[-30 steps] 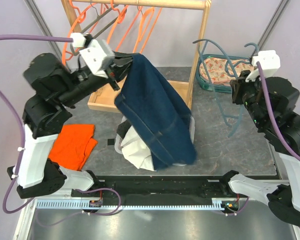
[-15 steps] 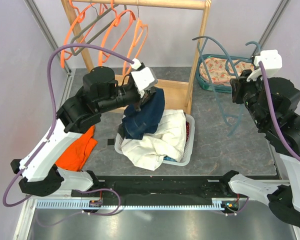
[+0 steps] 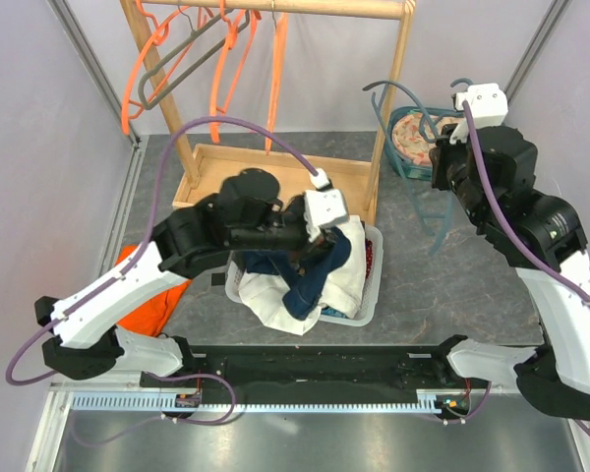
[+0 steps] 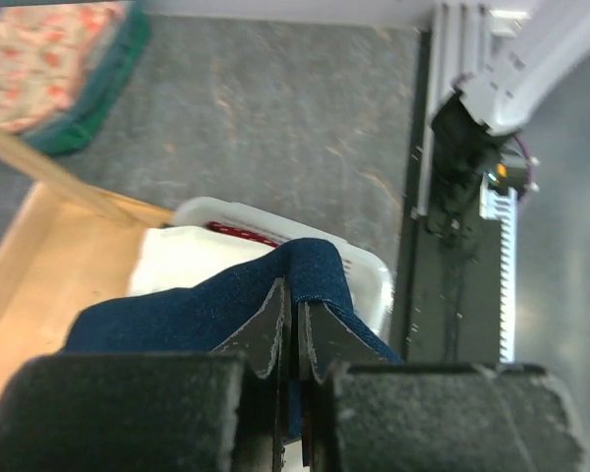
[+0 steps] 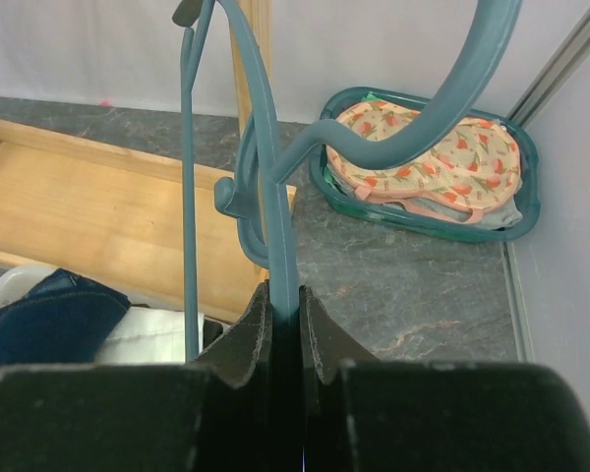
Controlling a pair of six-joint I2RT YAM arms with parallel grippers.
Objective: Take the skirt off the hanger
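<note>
The dark blue denim skirt (image 3: 313,278) hangs bunched from my left gripper (image 3: 318,239) over the white laundry basket (image 3: 370,295). In the left wrist view my left gripper (image 4: 295,300) is shut on a fold of the skirt (image 4: 177,315) above the basket (image 4: 226,210). My right gripper (image 3: 444,165) is shut on the bare teal hanger (image 3: 435,228) and holds it up at the right, apart from the skirt. In the right wrist view my right gripper (image 5: 285,300) clamps the hanger's bar (image 5: 267,177), and the skirt (image 5: 39,315) shows at lower left.
A wooden clothes rack (image 3: 393,88) with orange hangers (image 3: 221,59) stands at the back on a wooden base (image 3: 216,177). A teal basket with floral cloth (image 3: 418,133) sits back right. White cloth (image 3: 275,303) lies in the white basket. An orange garment (image 3: 143,295) lies left.
My left gripper has swung down and right with the skirt, from high over the rack base to the white basket. My right gripper has moved the hanger left and farther back.
</note>
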